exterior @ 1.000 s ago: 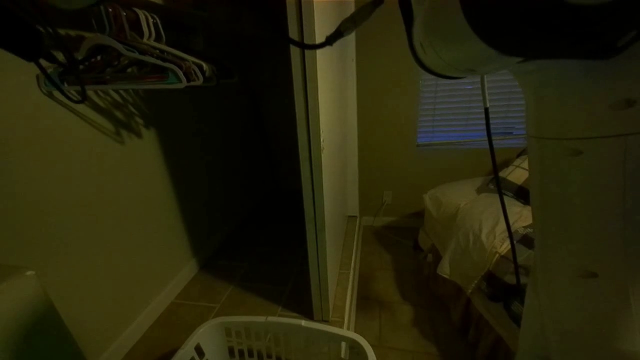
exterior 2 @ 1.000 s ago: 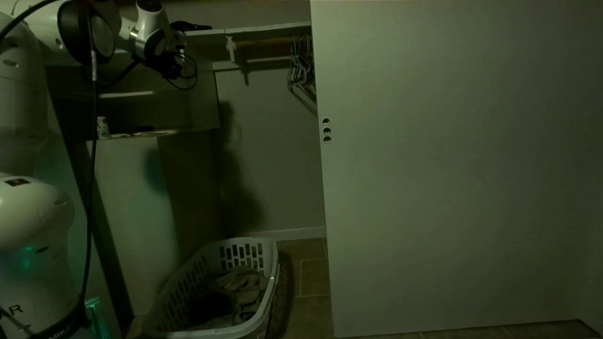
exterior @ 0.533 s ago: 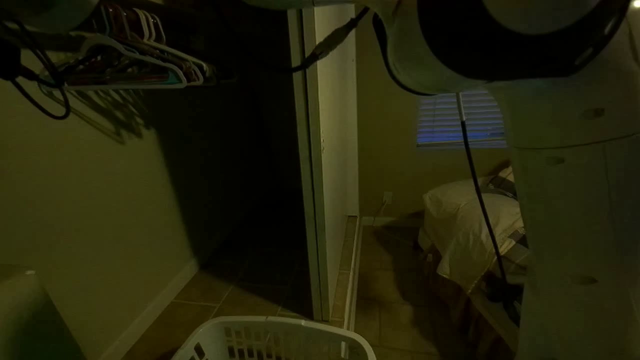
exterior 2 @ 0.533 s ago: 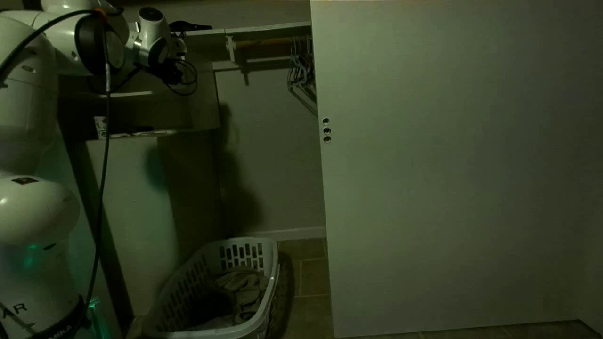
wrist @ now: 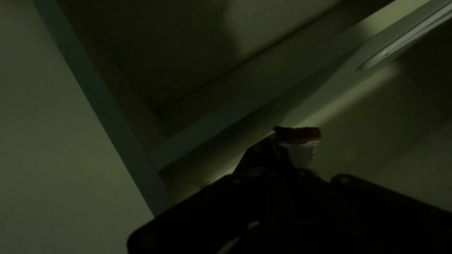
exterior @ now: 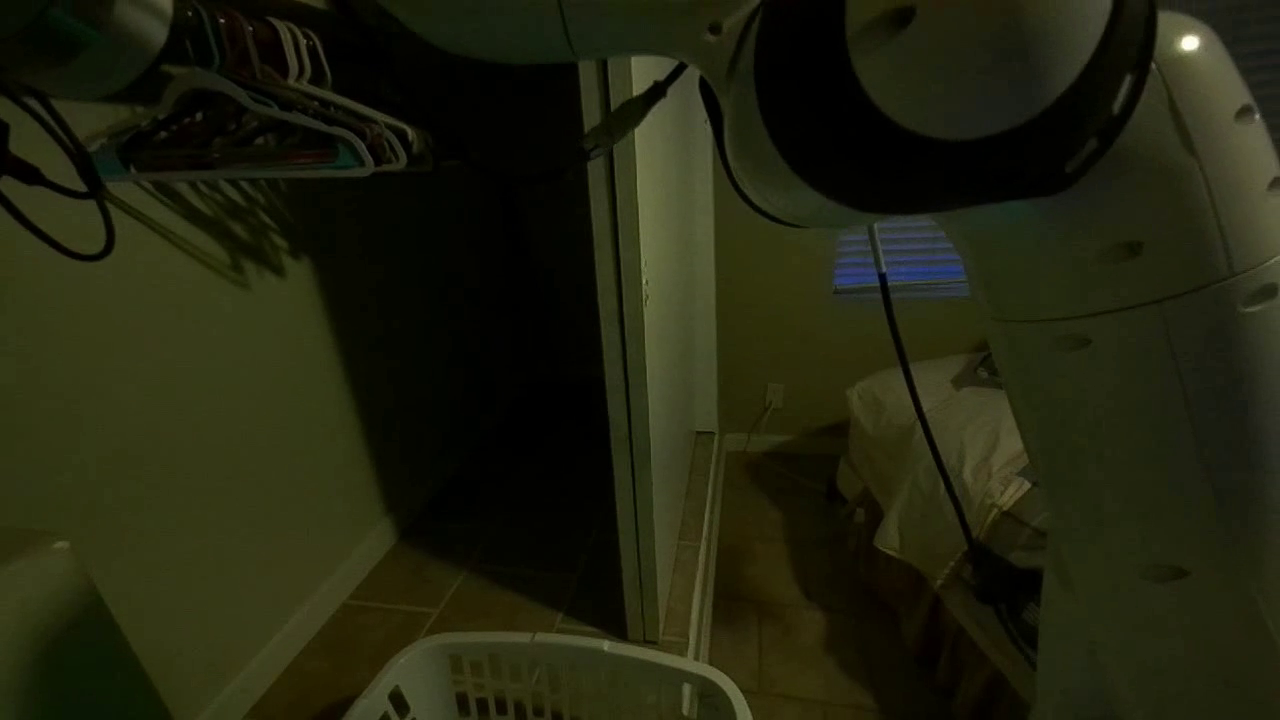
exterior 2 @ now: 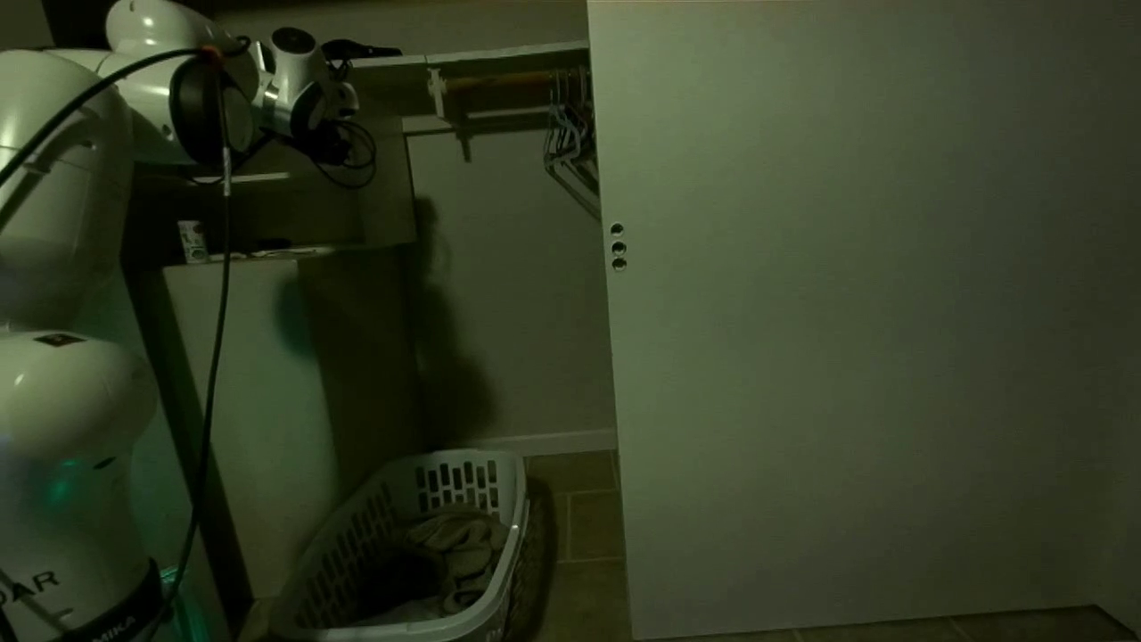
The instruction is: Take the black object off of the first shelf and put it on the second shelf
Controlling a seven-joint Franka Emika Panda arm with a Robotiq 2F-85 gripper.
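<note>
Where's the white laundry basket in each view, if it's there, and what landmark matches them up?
In an exterior view: laundry basket, bottom edge, left of centre.
In an exterior view: laundry basket, near the bottom, left of the door.
Wrist view: not in it.
Shared landmark: clothes hangers, high in both exterior views; none discernible in the wrist view.

Vantage close to Panda arm [exterior: 1130, 430], facing window blinds [exterior: 920, 258], in an exterior view; vantage farther off, facing edge of closet shelf [exterior 2: 499, 54], in an exterior view; laundry basket [exterior 2: 517, 535] in both; wrist view tilted, near shelf corner [wrist: 162, 155].
</note>
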